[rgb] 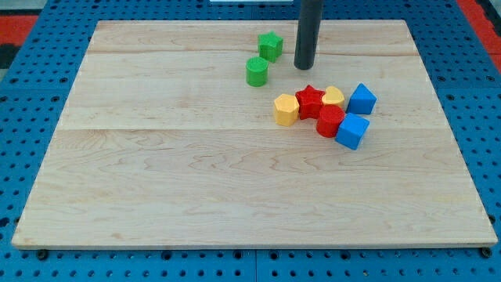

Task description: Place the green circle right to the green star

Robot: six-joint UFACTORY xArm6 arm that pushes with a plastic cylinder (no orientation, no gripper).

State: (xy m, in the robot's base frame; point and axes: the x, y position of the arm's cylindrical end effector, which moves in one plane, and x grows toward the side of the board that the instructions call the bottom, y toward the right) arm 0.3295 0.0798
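The green star [271, 45] lies near the top middle of the wooden board [156, 157]. The green circle [257, 71] lies just below it and slightly to the view's left, close to it but apart. My tip [304, 66] stands on the board to the view's right of both green blocks, about level with the circle and a short gap away from it. It touches no block.
A cluster lies below and right of my tip: a yellow hexagon [286, 110], a red star [311, 101], a yellow block [333, 96], a red block [329, 121] and two blue blocks [362, 99] [352, 131]. Blue pegboard surrounds the board.
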